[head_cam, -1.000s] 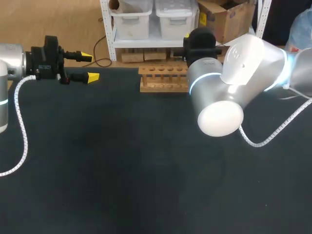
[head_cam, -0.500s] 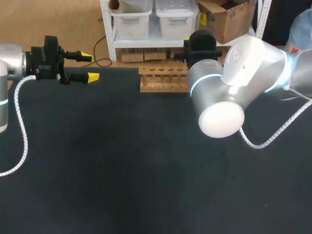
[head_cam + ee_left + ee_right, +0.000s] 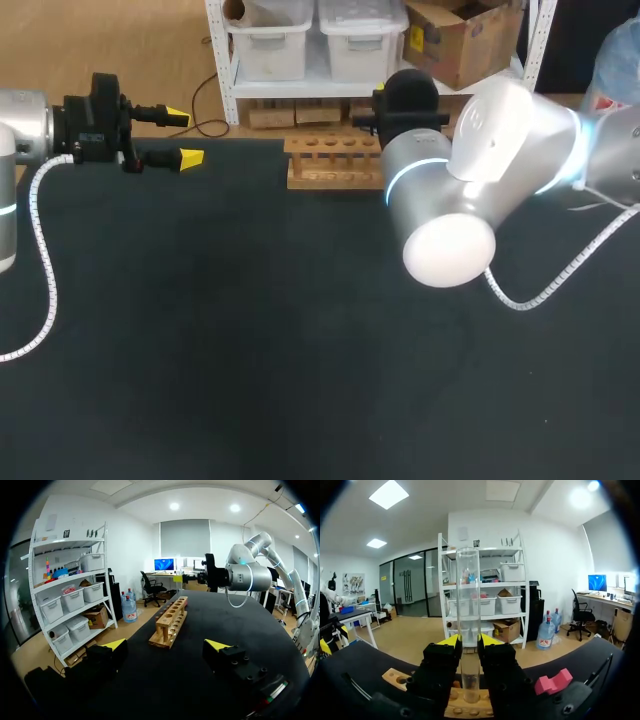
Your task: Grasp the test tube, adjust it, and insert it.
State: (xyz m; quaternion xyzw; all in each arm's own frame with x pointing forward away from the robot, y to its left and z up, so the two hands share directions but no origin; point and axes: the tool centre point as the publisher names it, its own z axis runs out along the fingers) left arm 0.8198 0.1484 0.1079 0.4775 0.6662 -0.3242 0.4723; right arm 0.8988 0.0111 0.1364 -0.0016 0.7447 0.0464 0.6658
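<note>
Head view: the left gripper hangs wide open and empty near the black counter's far left corner. The right arm hides its own gripper.

Left wrist view: the pale wooden test tube rack stands ahead, by the far edge.

Right wrist view: the right gripper clamps the clear glass test tube upright with 2 fingers, its lower end at a rack hole. Grasping and righting look done; seating and release are left.

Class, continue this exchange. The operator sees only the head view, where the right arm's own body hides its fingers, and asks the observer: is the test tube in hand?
Observer: Yes. The right wrist view shows the right gripper shut on the test tube, fingers on both sides.
Operator: Is it upright?
Observer: Upright, standing well above the fingers.
Operator: And the rack?
Observer: The wooden rack lies directly under the tube; its lower end meets a hole, depth unclear.
</note>
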